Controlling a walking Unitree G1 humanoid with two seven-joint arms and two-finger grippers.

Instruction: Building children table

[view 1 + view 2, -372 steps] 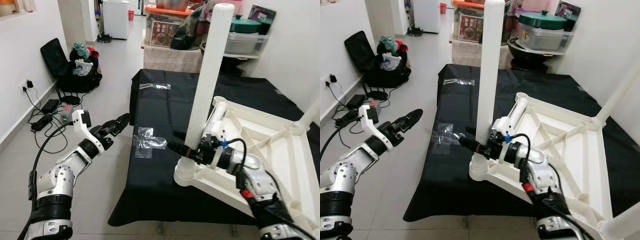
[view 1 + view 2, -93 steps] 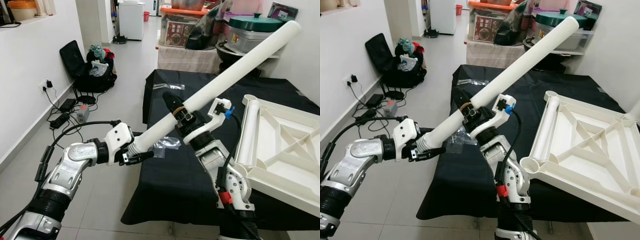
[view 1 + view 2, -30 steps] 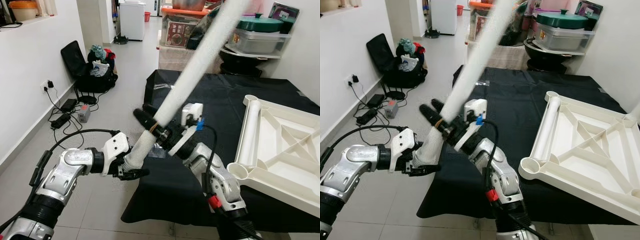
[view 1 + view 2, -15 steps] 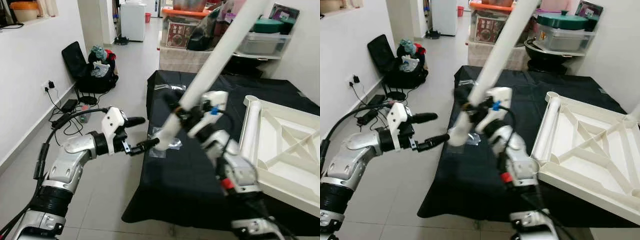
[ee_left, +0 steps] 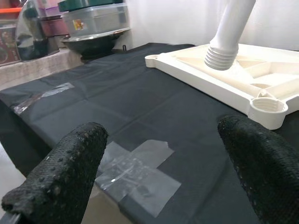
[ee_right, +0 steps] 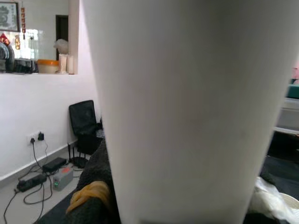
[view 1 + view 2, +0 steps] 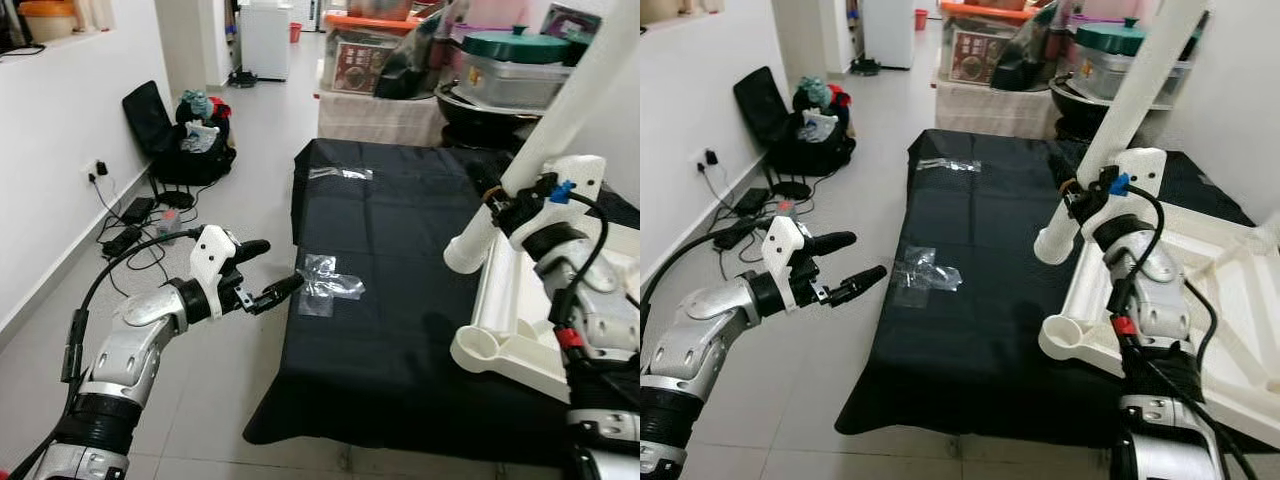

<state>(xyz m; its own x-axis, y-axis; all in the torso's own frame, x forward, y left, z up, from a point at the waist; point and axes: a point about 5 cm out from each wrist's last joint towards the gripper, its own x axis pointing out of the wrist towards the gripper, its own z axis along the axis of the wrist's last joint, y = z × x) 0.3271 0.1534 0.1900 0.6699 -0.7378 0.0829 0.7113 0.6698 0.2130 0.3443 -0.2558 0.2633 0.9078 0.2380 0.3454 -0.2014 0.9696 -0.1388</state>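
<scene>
Left arm extended forward at mid height, wrist level; left gripper (image 7: 262, 271) open, fingers spread wide, holding nothing. Right arm bent at elbow, forearm raised; right gripper (image 7: 497, 200) clamped around the white table leg (image 7: 560, 115), leg tilted.
</scene>
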